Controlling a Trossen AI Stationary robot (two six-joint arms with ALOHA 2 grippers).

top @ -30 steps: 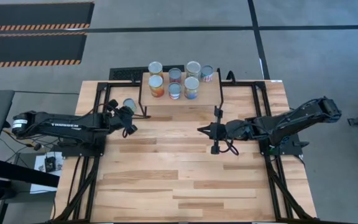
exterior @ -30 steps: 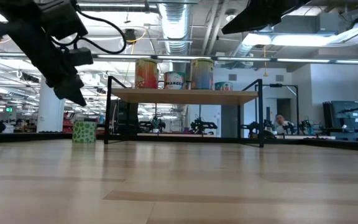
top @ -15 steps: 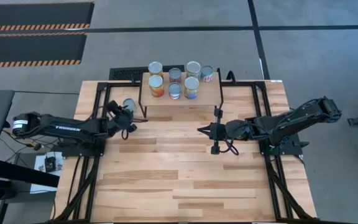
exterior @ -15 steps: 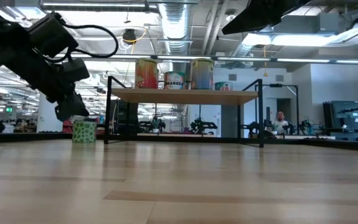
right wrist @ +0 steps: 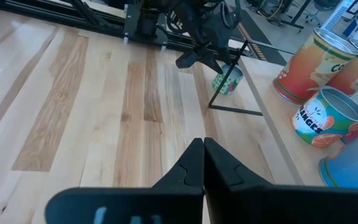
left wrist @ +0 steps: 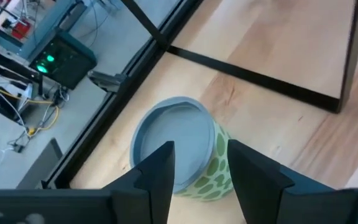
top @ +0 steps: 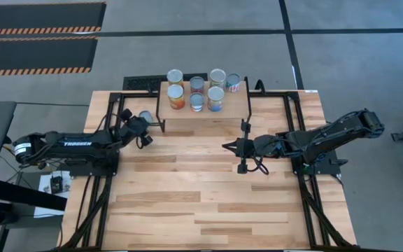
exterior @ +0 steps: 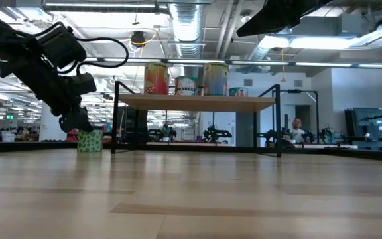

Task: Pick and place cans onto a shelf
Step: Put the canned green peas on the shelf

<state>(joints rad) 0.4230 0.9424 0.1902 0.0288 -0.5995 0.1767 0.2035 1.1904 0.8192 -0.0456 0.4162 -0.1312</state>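
Left gripper (left wrist: 197, 177) lowered, spread over green can (left wrist: 178, 146), seven cans on shelf (top: 236, 105), right gripper (top: 224, 146) pressed together.

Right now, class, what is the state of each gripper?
Left gripper: open, fingers either side of the green-spotted silver-topped can, not yet closed on it.
Right gripper: shut, holding nothing, above the tabletop.

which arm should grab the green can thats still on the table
The left. Its gripper hangs open right above the green can beside the shelf. The right gripper waits shut over mid-table, farther off.
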